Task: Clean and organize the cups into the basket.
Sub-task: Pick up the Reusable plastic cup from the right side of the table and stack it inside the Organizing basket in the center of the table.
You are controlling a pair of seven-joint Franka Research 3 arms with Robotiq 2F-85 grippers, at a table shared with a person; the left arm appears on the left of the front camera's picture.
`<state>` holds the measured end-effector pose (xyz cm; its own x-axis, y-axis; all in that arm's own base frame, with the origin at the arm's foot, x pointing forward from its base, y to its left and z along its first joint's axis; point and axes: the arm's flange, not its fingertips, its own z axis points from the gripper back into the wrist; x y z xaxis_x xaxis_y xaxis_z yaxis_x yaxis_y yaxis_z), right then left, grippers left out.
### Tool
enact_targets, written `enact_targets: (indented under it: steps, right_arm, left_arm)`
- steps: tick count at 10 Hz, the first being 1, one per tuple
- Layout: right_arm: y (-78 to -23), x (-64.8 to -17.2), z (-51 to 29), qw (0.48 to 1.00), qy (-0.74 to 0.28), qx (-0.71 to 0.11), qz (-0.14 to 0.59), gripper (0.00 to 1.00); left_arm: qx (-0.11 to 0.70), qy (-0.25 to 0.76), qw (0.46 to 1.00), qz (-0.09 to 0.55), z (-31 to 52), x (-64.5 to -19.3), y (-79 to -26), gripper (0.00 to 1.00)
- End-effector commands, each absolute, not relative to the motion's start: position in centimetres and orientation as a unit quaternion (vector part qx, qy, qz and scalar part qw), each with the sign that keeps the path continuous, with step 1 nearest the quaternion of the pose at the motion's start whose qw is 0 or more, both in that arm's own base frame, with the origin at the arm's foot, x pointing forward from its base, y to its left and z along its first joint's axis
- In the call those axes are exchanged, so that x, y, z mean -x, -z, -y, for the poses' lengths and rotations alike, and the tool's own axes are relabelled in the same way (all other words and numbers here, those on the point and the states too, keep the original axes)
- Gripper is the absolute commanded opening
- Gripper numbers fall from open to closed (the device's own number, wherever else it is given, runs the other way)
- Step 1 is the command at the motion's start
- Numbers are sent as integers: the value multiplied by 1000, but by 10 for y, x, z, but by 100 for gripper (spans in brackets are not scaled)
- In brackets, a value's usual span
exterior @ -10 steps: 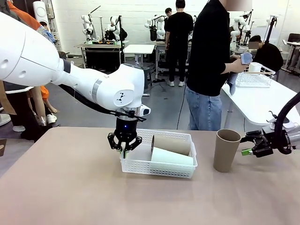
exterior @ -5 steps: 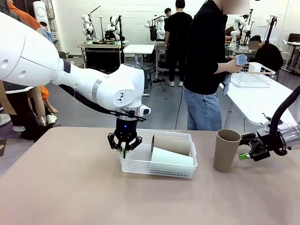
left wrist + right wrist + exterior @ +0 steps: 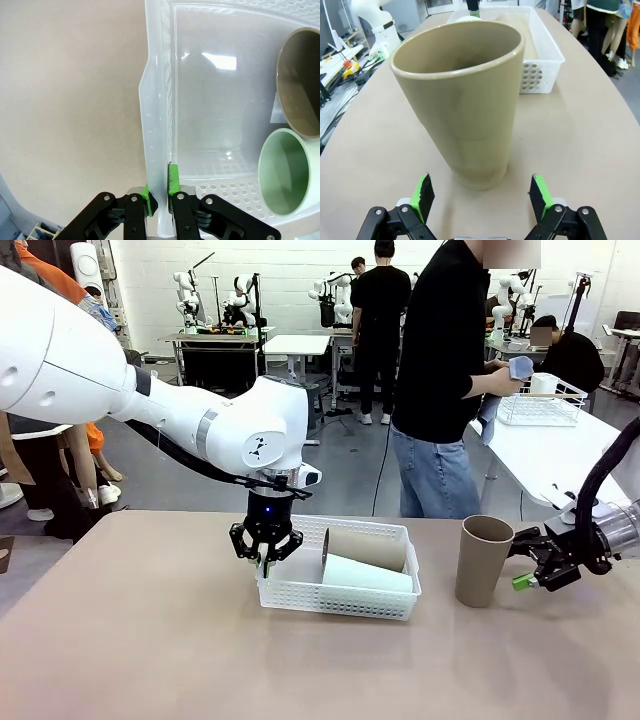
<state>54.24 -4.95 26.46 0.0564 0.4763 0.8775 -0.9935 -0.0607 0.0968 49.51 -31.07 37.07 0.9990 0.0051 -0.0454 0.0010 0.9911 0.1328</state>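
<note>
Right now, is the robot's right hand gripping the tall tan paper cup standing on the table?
No, the right hand is open, its green pads apart from the tall tan paper cup.

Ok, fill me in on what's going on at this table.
The left claw is shut on the left end wall of the basket, holding it. A tan cup and a mint cup lie on their sides inside. A second tan cup stands upright on the table to the basket's right. The right claw is open and pointed at it, not touching.
</note>
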Motion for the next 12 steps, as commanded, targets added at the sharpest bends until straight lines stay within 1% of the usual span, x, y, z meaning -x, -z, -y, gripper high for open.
enact_targets:
  steps: [1,12]
  right_arm:
    - [-266,-530,38,590,-621,-399,328,100]
    - [-268,-529,-1,571,-638,-416,308,100]
  left_arm:
    - [-70,1,997,-25,309,-494,-370,0]
    - [-70,1,997,-25,309,-494,-370,0]
